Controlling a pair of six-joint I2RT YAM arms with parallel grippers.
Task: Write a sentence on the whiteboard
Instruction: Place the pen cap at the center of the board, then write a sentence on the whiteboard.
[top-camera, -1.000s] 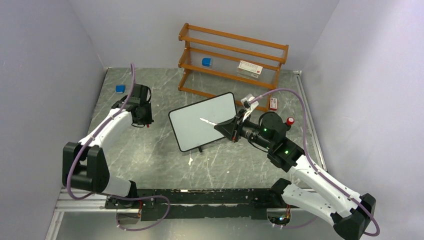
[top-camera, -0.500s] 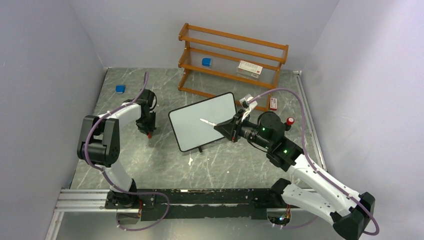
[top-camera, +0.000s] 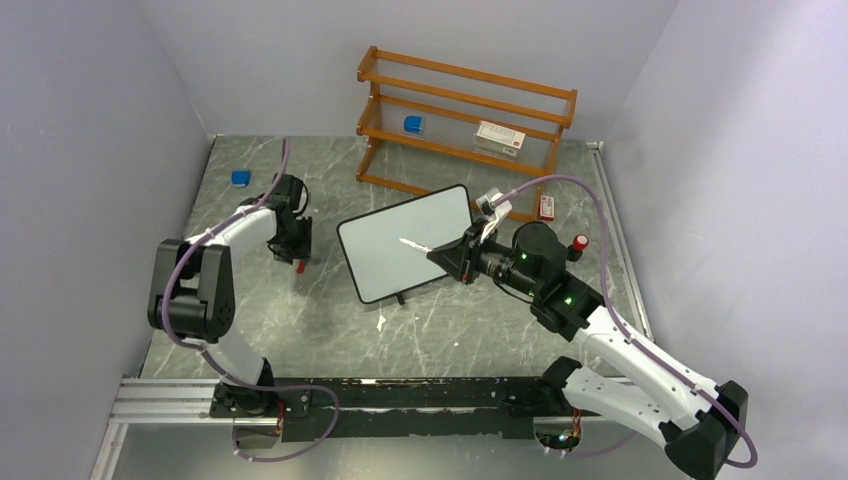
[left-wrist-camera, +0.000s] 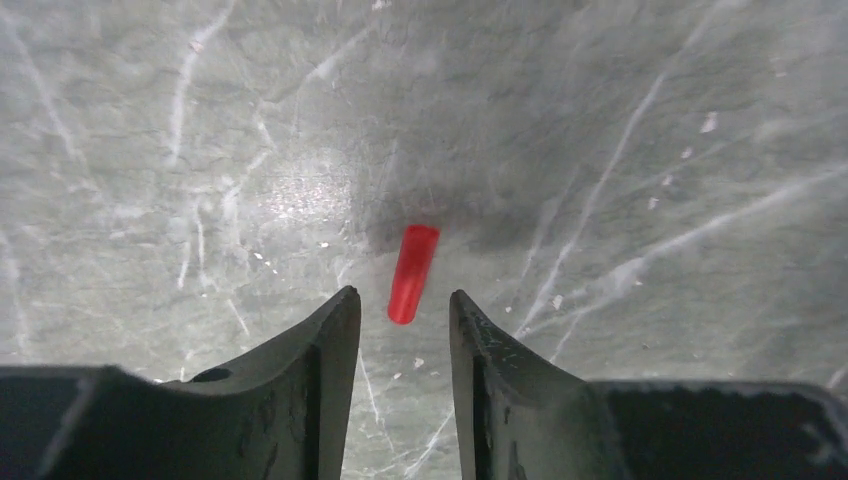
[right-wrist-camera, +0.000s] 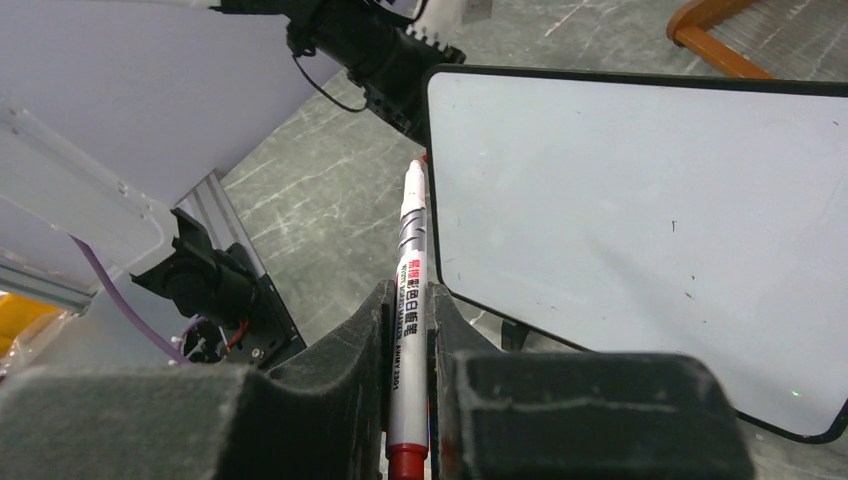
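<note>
The whiteboard (top-camera: 405, 243) stands tilted at the table's middle, its white face blank apart from faint specks (right-wrist-camera: 640, 220). My right gripper (top-camera: 455, 256) is shut on a white marker (right-wrist-camera: 410, 270) with a red end. The marker's bare tip points roughly level across the board, well above it. My left gripper (left-wrist-camera: 400, 296) hangs low over the table left of the board, with its jaws apart. A red marker cap (left-wrist-camera: 412, 272) lies loose on the marble just past the fingertips, touching neither finger (top-camera: 300, 267).
A wooden shelf (top-camera: 465, 125) stands behind the board, carrying a blue object (top-camera: 413, 124) and a white-and-red box (top-camera: 499, 137). Another blue piece (top-camera: 240, 177) lies at the far left. A small red-and-white box (top-camera: 546, 206) sits by the shelf's foot.
The left arm folded back and lowered its gripper to the table. Its jaws have parted and the red cap now lies free. The right arm holds nearly still.
</note>
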